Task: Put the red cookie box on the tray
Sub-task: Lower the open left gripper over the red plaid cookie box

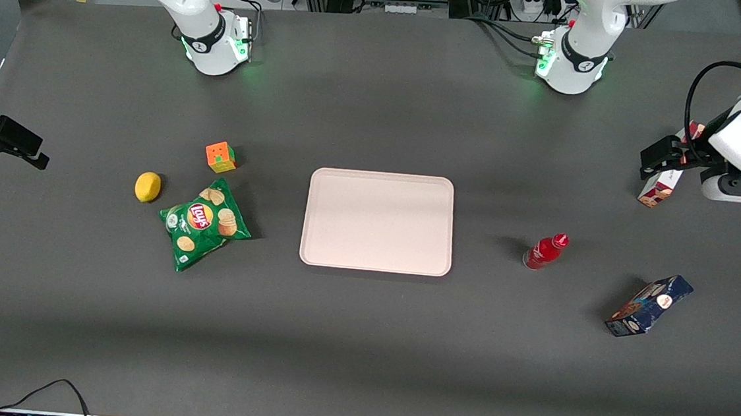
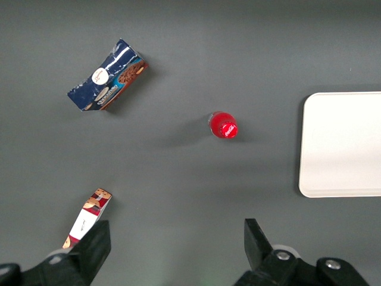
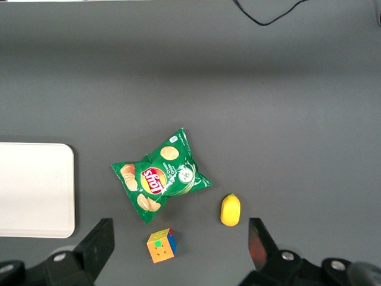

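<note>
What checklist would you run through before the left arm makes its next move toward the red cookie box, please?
1. Gripper open: ok, the fingers stand wide apart with nothing between them.
2. Red cookie box located: ok, it lies on the table at the working arm's end, partly hidden under the gripper in the front view.
3. Gripper centred over the box: not ok, in the wrist view the box sits beside one finger, not between the two.
4. Tray free to receive it: ok, nothing lies on it.
5. Path to the tray: cannot tell; the red bottle stands between box and tray.
6. Right box chosen: ok, the dark blue cookie box lies apart, nearer the front camera.
</note>
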Controlling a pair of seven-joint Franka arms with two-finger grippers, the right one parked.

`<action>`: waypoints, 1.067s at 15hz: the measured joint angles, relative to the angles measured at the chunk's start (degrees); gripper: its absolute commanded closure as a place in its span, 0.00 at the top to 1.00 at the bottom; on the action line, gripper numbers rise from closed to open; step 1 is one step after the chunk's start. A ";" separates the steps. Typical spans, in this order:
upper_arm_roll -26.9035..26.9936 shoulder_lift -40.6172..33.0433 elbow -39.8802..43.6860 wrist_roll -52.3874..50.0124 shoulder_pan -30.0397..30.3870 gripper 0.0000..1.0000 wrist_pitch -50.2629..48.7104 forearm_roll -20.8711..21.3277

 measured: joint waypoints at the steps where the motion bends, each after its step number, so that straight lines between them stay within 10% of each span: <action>1: -0.06 0.00 0.00 0.00 -0.02 1.00 0.00 0.00; 16: 6.45 0.66 -5.90 10.67 0.22 1.00 0.63 2.60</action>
